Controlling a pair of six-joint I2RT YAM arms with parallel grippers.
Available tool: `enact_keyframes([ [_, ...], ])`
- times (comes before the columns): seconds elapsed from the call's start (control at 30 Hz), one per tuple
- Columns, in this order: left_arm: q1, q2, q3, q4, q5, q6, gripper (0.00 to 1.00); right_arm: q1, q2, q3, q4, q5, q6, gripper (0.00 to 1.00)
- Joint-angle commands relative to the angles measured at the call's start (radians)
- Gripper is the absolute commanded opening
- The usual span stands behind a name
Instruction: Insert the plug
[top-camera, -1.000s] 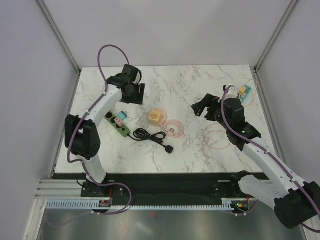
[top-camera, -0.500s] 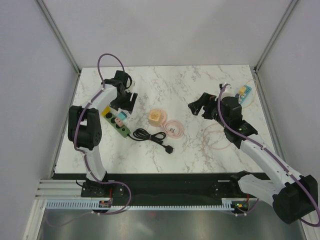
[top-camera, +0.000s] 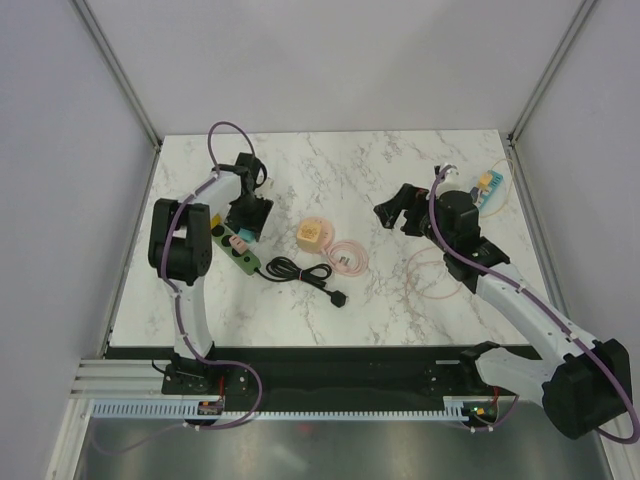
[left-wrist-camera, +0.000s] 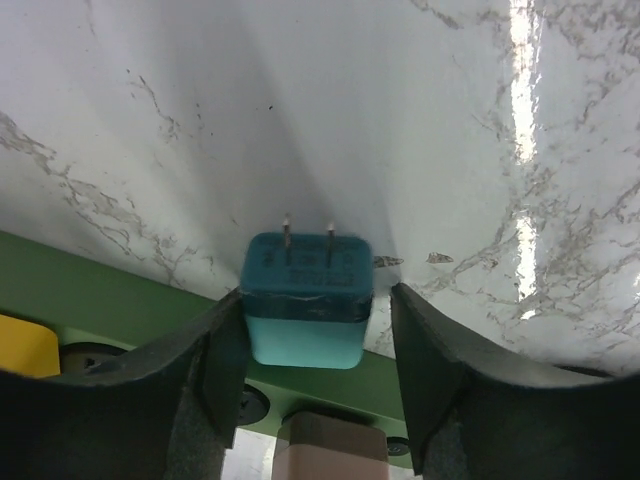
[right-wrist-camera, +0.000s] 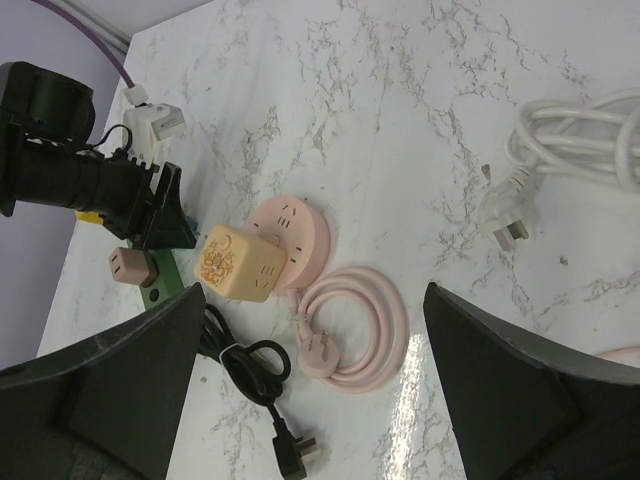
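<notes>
Teal plug (left-wrist-camera: 305, 305) at edge of green strip (left-wrist-camera: 90, 300), prongs out over the desk (left-wrist-camera: 400, 120).
Left pincer (left-wrist-camera: 318, 335) open around it: one finger touching, other apart. Writing on plug face unreadable. Right pincer (right-wrist-camera: 310, 310) wide open, empty, well apart.

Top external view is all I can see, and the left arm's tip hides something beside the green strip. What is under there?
Observer: The left wrist view shows a teal plug between the jaws of the left gripper, just over the green strip. Its two bare prongs stick out of the face turned to the camera.
Operator: Is it squeezed tight?
Observer: No. The jaws stand open, with a gap on the plug's right side.
Operator: And the other arm?
Observer: In the right wrist view, the jaws of the right gripper are spread wide with nothing between them.
</notes>
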Motion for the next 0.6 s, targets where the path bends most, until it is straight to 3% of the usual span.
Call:
enact_keyframes([
  [0.0,0.006,0.011,0.055,-0.027,-0.002,0.015,0.61,-0.004,0.007,0.046,0.039,0.003,-0.018,0.98],
  [0.03,0.006,0.014,0.066,-0.041,0.002,0.017,0.55,-0.004,0.007,0.043,0.039,0.005,-0.020,0.98],
  [0.07,0.006,0.016,0.072,-0.044,0.020,0.017,0.39,-0.004,0.007,0.040,0.039,0.011,-0.023,0.98],
  [0.23,0.003,-0.021,0.129,-0.059,0.105,-0.073,0.03,-0.004,0.025,0.043,0.036,0.000,-0.055,0.98],
  [0.4,0.004,-0.123,0.175,-0.019,0.249,-0.245,0.02,0.028,0.088,0.113,0.017,-0.035,-0.073,0.98],
  [0.57,0.006,-0.249,0.195,0.068,0.385,-0.473,0.02,0.148,0.110,0.179,0.028,0.077,-0.049,0.98],
])
